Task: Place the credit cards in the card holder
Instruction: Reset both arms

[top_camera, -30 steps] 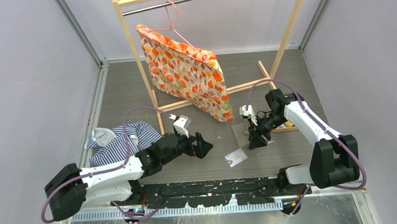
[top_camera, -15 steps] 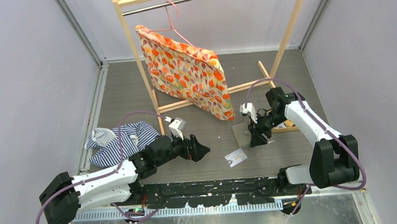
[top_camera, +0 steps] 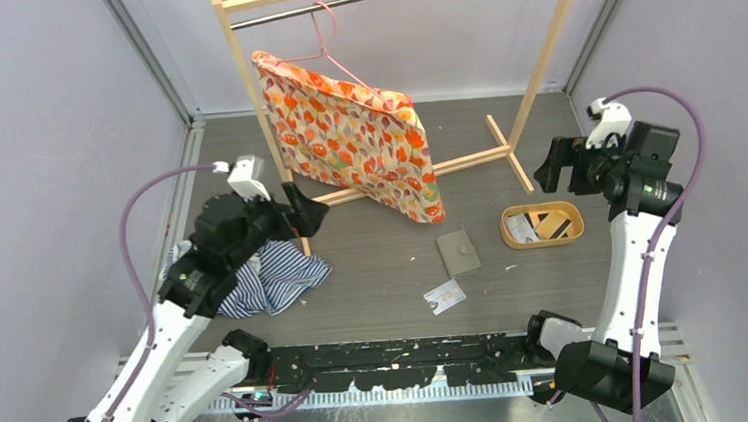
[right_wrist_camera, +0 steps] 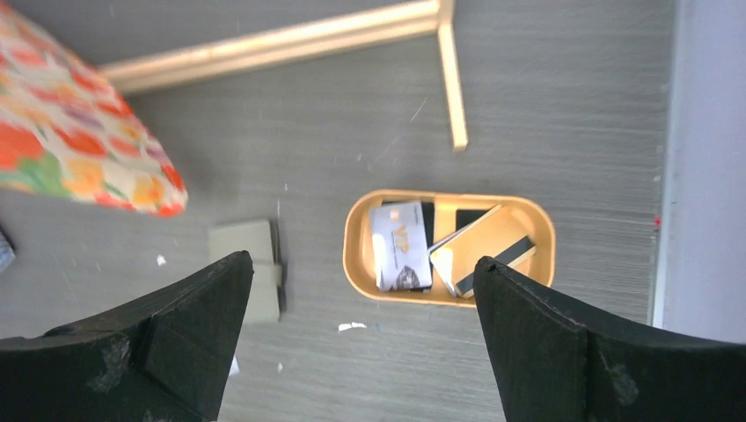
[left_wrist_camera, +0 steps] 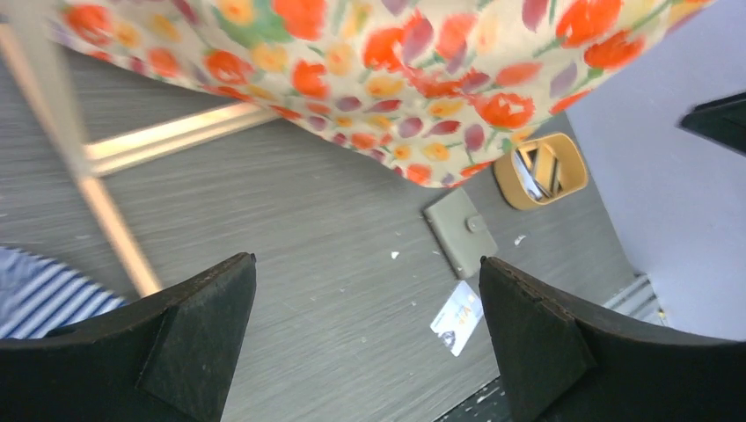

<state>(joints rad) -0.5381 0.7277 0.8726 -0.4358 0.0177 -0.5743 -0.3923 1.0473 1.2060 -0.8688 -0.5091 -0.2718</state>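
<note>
The taupe card holder [top_camera: 458, 253] lies shut and flat on the table; it also shows in the left wrist view [left_wrist_camera: 459, 232] and the right wrist view [right_wrist_camera: 246, 264]. One white card [top_camera: 444, 296] lies on the table just in front of it [left_wrist_camera: 457, 317]. An oval tan tray [top_camera: 543, 224] to its right holds a white card [right_wrist_camera: 400, 246], a tan card [right_wrist_camera: 484, 246] and a black card [right_wrist_camera: 466, 218]. My left gripper [top_camera: 304, 207] is open and empty, raised at the left. My right gripper [top_camera: 553, 168] is open and empty, high above the tray.
A wooden clothes rack [top_camera: 248, 92] stands at the back with a floral cloth [top_camera: 352, 135] on a pink hanger. Its base bars [top_camera: 502, 151] run behind the tray. A striped shirt [top_camera: 272, 279] lies crumpled at the left. Small white scraps dot the table.
Both arms have lifted and pulled back from the table centre. The right gripper left the card holder and rose to the far right, uncovering the tray. The left gripper swung back left.
</note>
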